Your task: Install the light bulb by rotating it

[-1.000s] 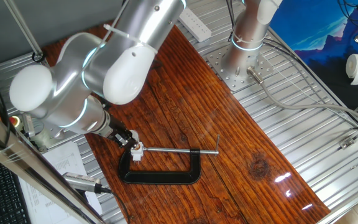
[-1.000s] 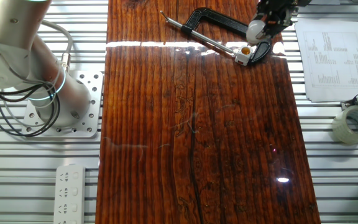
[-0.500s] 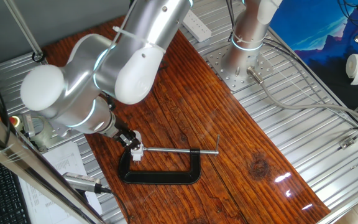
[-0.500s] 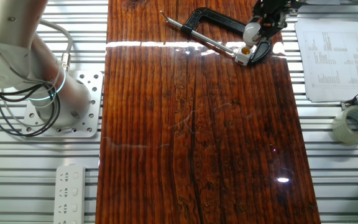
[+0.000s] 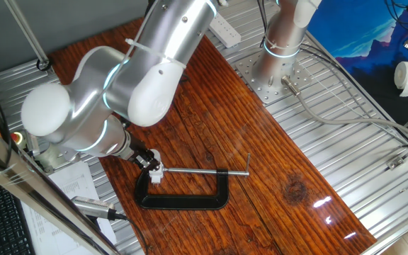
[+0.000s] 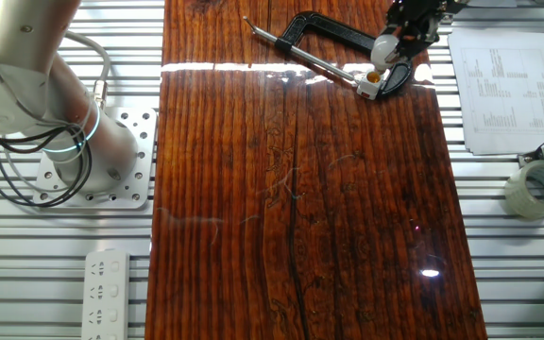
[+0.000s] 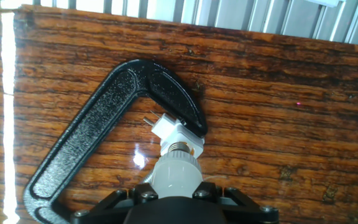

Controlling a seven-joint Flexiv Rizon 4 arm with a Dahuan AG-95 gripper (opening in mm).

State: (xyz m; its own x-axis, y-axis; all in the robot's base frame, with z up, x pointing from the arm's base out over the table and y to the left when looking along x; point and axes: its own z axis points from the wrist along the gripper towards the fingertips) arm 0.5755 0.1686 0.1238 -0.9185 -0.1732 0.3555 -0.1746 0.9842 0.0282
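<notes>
The light bulb (image 7: 176,175) is white and frosted, and my gripper (image 7: 174,194) is shut on its dome, with black fingers (image 7: 135,195) on either side. Its threaded metal base (image 7: 179,148) meets the small white socket block (image 7: 168,129), which the black C-clamp (image 7: 120,115) holds on the wooden table. I cannot tell how deep the base sits. In the other fixed view the bulb (image 6: 385,44) is just above the socket (image 6: 370,87), whose orange hole shows. In one fixed view the gripper (image 5: 149,163) is at the clamp's (image 5: 183,200) left end.
Printed sheets (image 6: 499,90) and a tape roll (image 6: 536,189) lie right of the wooden board. A power strip (image 6: 107,283) and the arm's base (image 6: 93,161) are on the metal slats to the left. The clamp's screw rod (image 5: 204,171) points right.
The arm's upper links have swung slightly while the hand stayed at the socket. The bulb has shifted only a little and remains in the gripper.
</notes>
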